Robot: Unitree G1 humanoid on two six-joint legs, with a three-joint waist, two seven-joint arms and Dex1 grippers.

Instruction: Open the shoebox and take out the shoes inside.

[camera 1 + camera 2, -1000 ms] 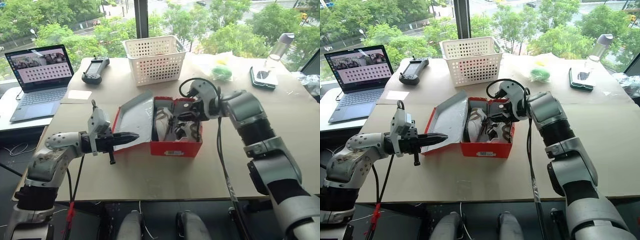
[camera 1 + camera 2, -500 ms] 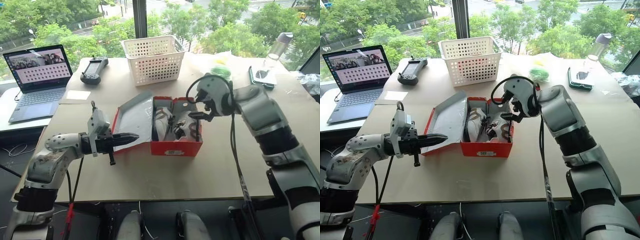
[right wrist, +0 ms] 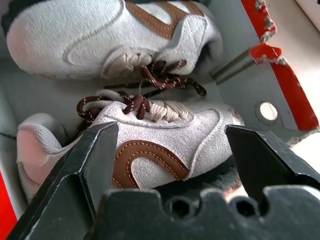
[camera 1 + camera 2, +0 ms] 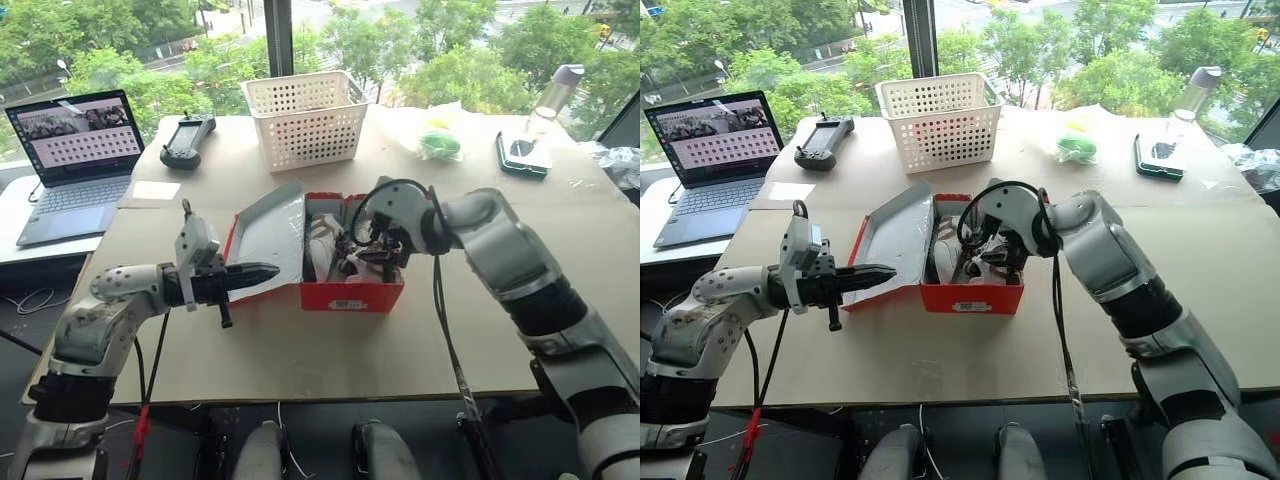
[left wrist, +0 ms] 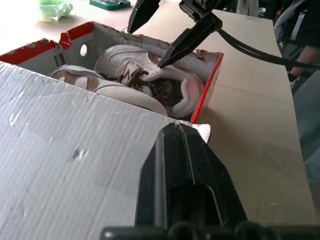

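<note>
1. Lying open near the middle of the table [image 4: 300, 360]: red shoebox [image 4: 352, 295], its lid [image 4: 268, 232] thrown back toward the robot's left, grey-white corrugated inside facing up, small white label on the near end wall.
2. Showing wear: torn red edges along the far rim and a round hole punched in one wall, seen in both wrist views.
3. Resting side by side inside the box: shoes [image 3: 150, 145], small pale suede sneakers with curved brown side stripes, dark brown speckled laces tangled between them, cream tongues.
4. Lying on their sides, soles toward the box walls, nearly filling the box's length.
5. Reaching down into the box from the robot's right: right gripper [image 4: 385, 247], fingers spread wide, one on each side of the nearer sneaker, nothing clamped; one fingertip [image 5: 165, 61] at the lace area, contact too close to call.
6. Hovering level at the lid's outer edge: left gripper [image 4: 262, 272], black fingers pressed together, holding nothing, tips over the lid's grey face.
7. Standing behind the box: white basket [image 4: 310, 118].
8. Sitting farther to the robot's left: laptop [image 4: 72, 160], lid up, and a dark controller [image 4: 188, 140].
9. Lying at the table's far right: green bundle [image 4: 440, 145] in clear wrap.
</note>
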